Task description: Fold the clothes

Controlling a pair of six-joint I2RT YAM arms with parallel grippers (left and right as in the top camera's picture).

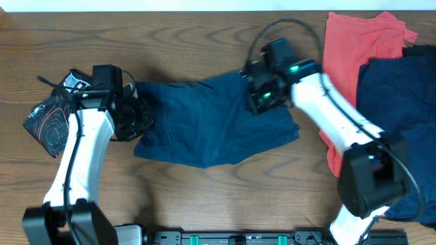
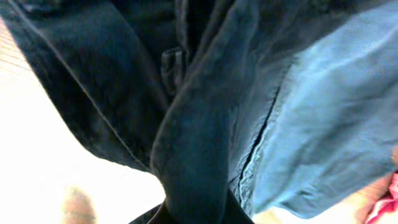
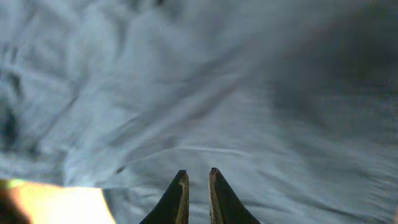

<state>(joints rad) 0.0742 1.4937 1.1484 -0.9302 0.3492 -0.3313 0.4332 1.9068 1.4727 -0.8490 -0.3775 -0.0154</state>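
Dark blue shorts (image 1: 218, 126) lie spread in the middle of the wooden table. My left gripper (image 1: 139, 116) is at their left edge, shut on a bunched fold of the shorts (image 2: 199, 155) that runs up out of the jaws (image 2: 199, 214) in the left wrist view. My right gripper (image 1: 259, 102) hovers over the shorts' upper right part. Its fingers (image 3: 198, 177) are nearly together with a narrow gap and nothing between them; blue cloth (image 3: 217, 93) fills the view below.
A red garment (image 1: 347, 47) and a dark blue garment (image 1: 402, 102) lie piled at the right edge. A black patterned garment (image 1: 51, 119) lies at the far left beside my left arm. Bare wood (image 1: 204, 41) runs along the back.
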